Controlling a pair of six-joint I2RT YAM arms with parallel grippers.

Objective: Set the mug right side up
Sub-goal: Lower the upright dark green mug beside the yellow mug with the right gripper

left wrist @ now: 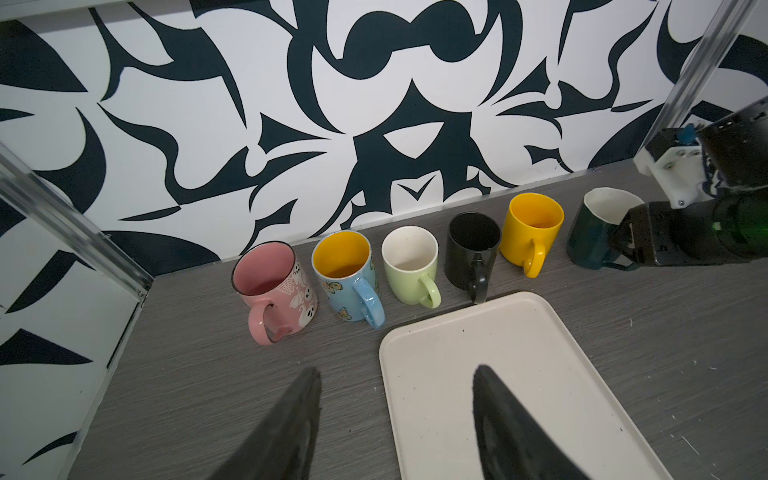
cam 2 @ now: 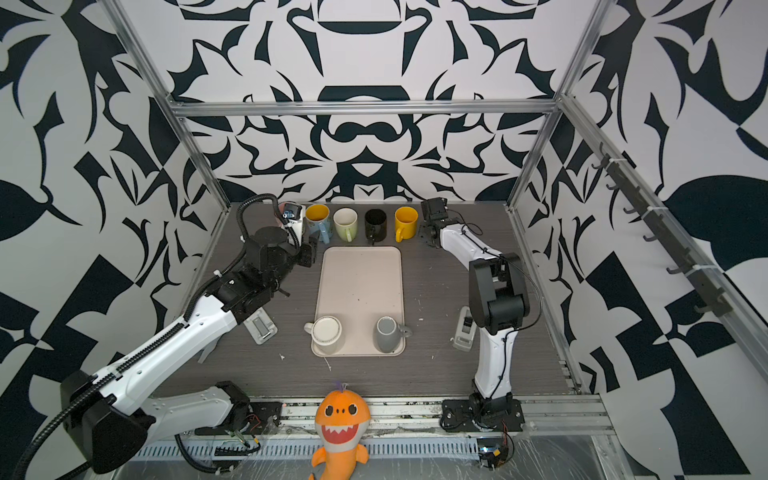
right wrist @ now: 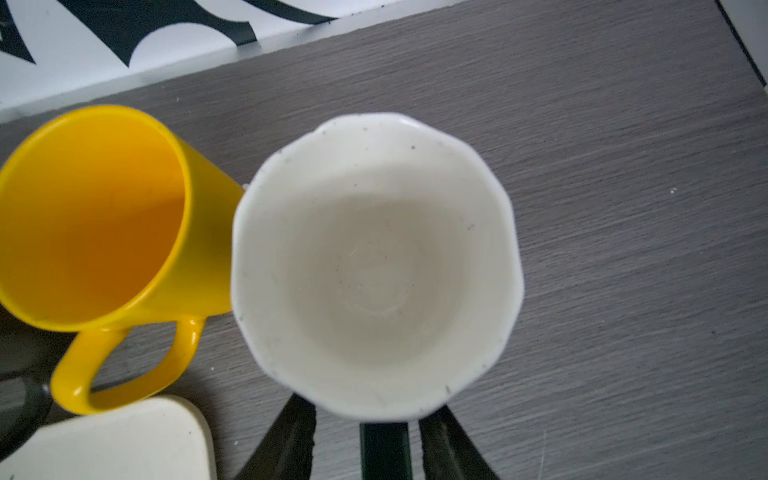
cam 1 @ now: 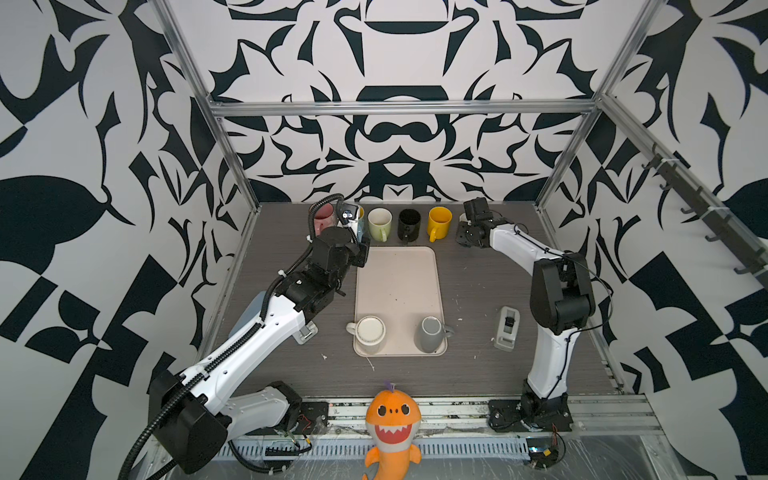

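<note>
A dark green mug [right wrist: 374,266] with a white inside stands upright at the right end of the back row; it also shows in the left wrist view as the dark green mug [left wrist: 594,232]. My right gripper [right wrist: 372,409] is open, one finger on each side of the mug's dark handle [right wrist: 384,449], with a gap on both sides. In a top view the right gripper [cam 1: 462,227] hides most of this mug. On the tray's near end stand a cream mug [cam 1: 369,332] and a grey mug [cam 1: 430,332], both bottom up. My left gripper [left wrist: 397,372] hangs open and empty over the tray's far left corner.
Along the back wall stand a pink mug [left wrist: 270,286], a blue one [left wrist: 345,274], a light green one [left wrist: 409,262], a black one [left wrist: 471,249] and a yellow one [left wrist: 532,228], all upright. The cream tray [cam 1: 399,282] lies mid-table. A tape dispenser [cam 1: 506,328] sits at the right, a plush shark [cam 1: 392,424] in front.
</note>
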